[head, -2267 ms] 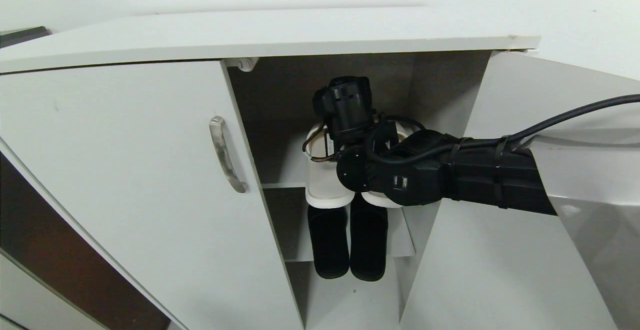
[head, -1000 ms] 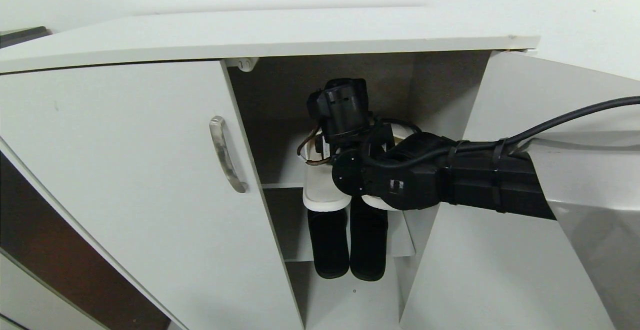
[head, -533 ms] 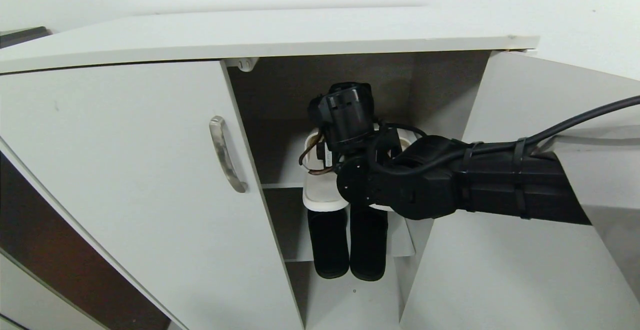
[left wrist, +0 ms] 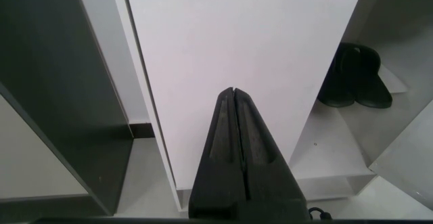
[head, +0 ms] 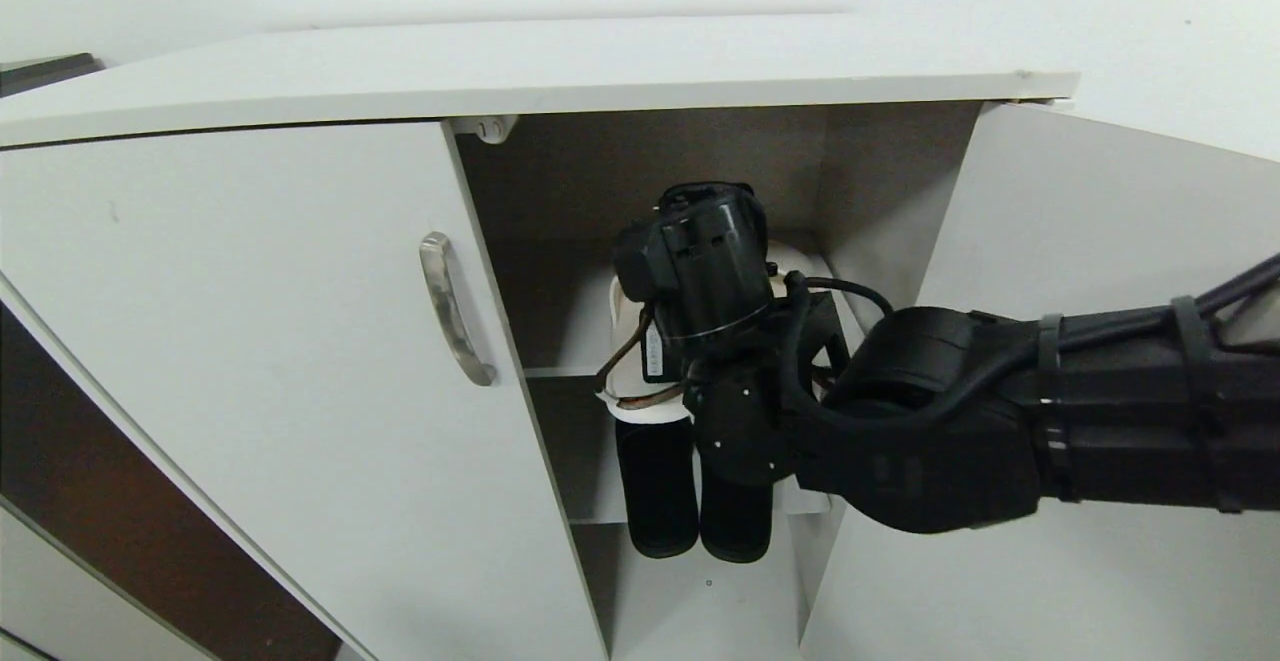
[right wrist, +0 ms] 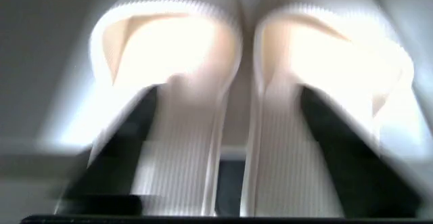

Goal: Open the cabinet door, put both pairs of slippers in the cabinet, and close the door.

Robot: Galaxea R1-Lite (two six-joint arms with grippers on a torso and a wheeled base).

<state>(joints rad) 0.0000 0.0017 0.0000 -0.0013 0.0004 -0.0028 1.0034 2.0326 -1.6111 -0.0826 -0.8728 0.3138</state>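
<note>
The white slippers (right wrist: 176, 48) are a ribbed, open-toed pair lying side by side on the upper shelf (head: 565, 366) of the cabinet (head: 500, 61). The black slippers (head: 660, 491) sit together on the lower shelf (head: 592, 513), heels overhanging its front edge. The right arm (head: 950, 441) reaches in past the open right door (head: 1000, 241), its wrist in front of the white pair. The right gripper (right wrist: 229, 95) is spread wide, one finger over each white slipper. The left gripper (left wrist: 233, 92), fingers pressed together and holding nothing, hangs before the closed left door (head: 250, 341).
</note>
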